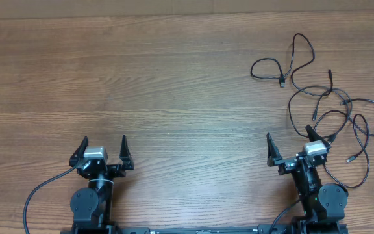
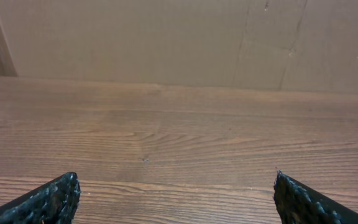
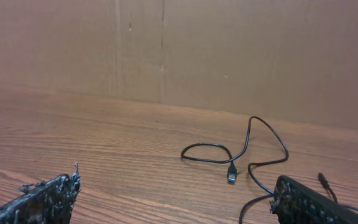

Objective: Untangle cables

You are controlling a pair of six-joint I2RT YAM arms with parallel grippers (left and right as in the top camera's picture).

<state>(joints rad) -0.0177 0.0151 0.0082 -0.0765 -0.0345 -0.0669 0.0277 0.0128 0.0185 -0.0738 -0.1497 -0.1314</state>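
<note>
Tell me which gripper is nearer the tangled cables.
Right. The right gripper sits right beside the cables, at their near edge; the left gripper is far off across the table.

Wooden desk (image 1: 174, 78), thin black cables (image 1: 313, 87) looped at right, left hand (image 1: 104, 140) fingers spread, right hand (image 1: 289, 133) spread, just beside the cables
</note>
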